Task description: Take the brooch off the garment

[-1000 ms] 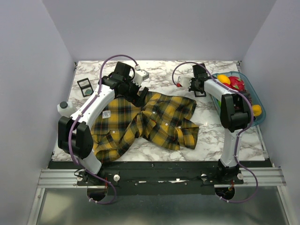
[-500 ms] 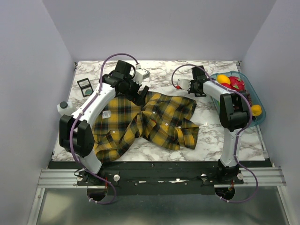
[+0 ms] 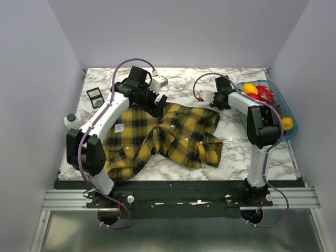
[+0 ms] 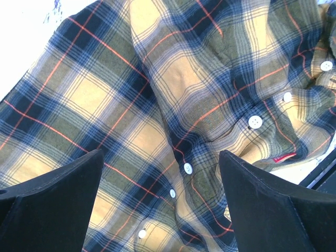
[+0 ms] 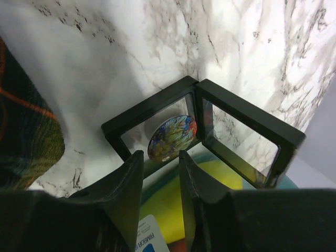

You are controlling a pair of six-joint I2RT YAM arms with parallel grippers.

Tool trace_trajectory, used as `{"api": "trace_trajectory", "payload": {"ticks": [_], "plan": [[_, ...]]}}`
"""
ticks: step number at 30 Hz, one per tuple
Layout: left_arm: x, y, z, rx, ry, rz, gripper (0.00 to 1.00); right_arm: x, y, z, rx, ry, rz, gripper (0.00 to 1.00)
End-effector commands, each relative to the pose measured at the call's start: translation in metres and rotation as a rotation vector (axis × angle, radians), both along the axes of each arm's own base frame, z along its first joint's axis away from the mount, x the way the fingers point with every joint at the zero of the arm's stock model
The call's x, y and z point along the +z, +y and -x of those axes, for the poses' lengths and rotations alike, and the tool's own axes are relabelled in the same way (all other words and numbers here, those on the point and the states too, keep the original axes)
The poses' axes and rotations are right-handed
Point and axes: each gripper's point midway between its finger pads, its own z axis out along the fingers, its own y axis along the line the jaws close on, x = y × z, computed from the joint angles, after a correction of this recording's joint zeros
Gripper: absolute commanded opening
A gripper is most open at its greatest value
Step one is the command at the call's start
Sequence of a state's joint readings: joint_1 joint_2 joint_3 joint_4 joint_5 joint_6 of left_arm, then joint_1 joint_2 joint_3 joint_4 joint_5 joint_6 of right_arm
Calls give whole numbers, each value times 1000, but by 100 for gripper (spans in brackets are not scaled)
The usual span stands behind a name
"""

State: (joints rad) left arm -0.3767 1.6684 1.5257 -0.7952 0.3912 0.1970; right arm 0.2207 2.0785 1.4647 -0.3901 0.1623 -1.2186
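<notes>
The yellow and navy plaid shirt lies crumpled in the middle of the table. It fills the left wrist view, with white buttons along its placket. No teal-green brooch shows on it. My left gripper hangs wide open well above the shirt's far edge, over the buttons. My right gripper is past the shirt's far right corner. In its wrist view the fingers are opening at the near edge of an open hinged black frame, which holds a multicoloured disc.
A teal basket of coloured toys stands at the right edge. A second black frame with a dark round disc in it lies at the far left. A white bottle stands near it. A small white box is the left gripper's camera.
My right gripper has shifted slightly down and toward the near side with the frame. My left gripper has barely moved over the shirt's far edge.
</notes>
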Motion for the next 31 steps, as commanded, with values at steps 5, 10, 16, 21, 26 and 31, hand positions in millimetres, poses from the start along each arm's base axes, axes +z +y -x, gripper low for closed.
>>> {"api": "trace_trajectory", "payload": {"ticks": [5,10,16,21,26,31], "plan": [[11,-8,-2,-24,-13,35,99,51,19,13,-46,-21,-162,43],[9,-12,-4,-27,1,47,99,58,47,50,-1,131,-326,43],[6,-11,-8,-14,-4,37,99,138,110,88,65,189,-730,62],[13,21,-43,141,-136,-112,99,223,123,56,-127,29,-935,100],[36,45,-75,230,-230,-176,99,300,83,6,-532,-321,-1072,100],[44,52,-81,252,-241,-173,99,303,81,15,-525,-338,-1074,100]]}}
